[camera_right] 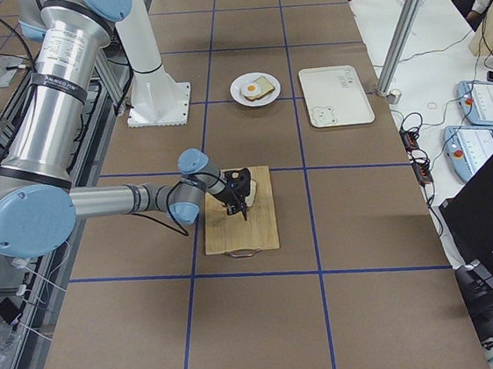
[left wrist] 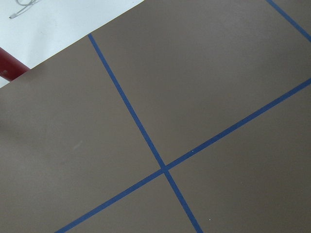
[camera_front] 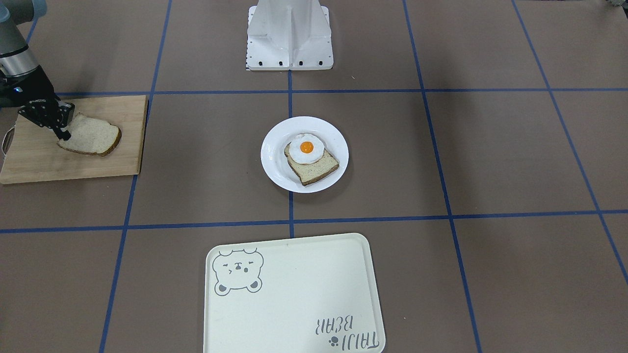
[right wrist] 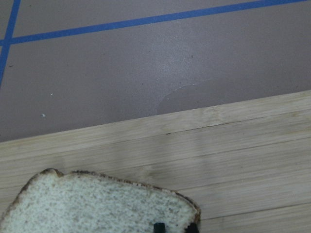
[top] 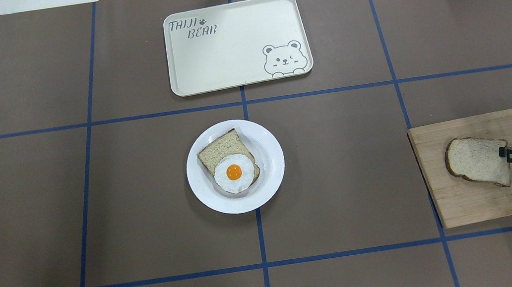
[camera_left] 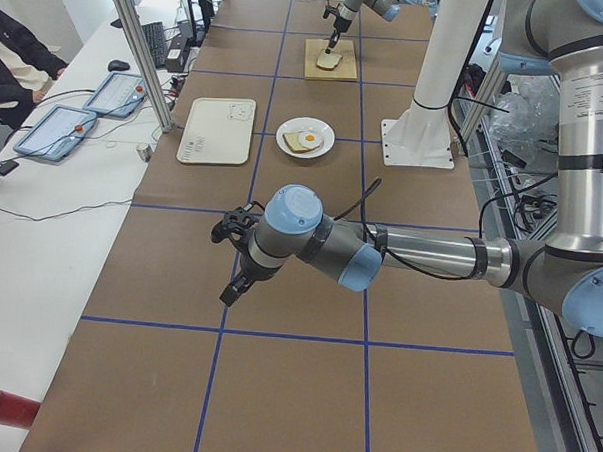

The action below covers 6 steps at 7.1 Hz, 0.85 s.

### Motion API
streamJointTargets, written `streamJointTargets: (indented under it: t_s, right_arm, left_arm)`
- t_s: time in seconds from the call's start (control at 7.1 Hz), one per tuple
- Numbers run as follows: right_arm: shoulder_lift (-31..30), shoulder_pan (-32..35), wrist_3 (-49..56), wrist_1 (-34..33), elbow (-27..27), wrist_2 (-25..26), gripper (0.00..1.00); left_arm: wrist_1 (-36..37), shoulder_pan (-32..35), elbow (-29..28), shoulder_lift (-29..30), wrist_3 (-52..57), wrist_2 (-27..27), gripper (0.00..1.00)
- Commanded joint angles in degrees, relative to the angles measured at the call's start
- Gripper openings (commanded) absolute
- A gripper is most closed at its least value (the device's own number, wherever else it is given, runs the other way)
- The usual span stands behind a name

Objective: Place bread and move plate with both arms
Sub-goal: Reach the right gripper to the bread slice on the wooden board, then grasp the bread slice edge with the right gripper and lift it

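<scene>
The plain bread slice (top: 476, 161) is over the wooden cutting board (top: 494, 200) at the table's right. My right gripper (top: 505, 154) is shut on its straight edge, and the slice tilts with that edge raised (camera_front: 93, 136). The right wrist view shows the slice (right wrist: 97, 204) just above the board. The white plate (top: 269, 184) sits at the table's middle and holds another slice topped with a fried egg (top: 233, 166). My left gripper (camera_left: 229, 291) hangs over bare table far to the left. It shows only in the exterior left view, and it is open.
A cream tray with a bear drawing (top: 224, 58) lies beyond the plate at the table's far side. The white robot base (camera_front: 289, 39) stands at the near edge. Blue tape lines cross the brown table.
</scene>
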<state>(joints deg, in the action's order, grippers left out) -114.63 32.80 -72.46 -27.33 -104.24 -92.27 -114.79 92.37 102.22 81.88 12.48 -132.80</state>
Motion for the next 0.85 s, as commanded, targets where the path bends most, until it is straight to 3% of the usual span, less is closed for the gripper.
streamJointTargets:
  t_s: [0.0, 0.14, 0.7]
  right_arm:
    - [-0.2, 0.2, 0.2, 0.1, -0.4, -1.0, 0.00]
    - [-0.2, 1.6, 0.2, 0.1, -1.0, -3.1, 0.00]
    - [2.5, 15.6, 4.8, 0.6, -2.5, -21.5, 0.00]
  left_arm:
    - [0.0, 0.0, 0.0, -0.1, 0.0, 0.0, 0.98]
    - [0.0, 0.0, 0.0, -0.1, 0.0, 0.0, 0.98]
    - [0.0, 0.0, 0.1, -0.1, 0.0, 0.0, 0.98]
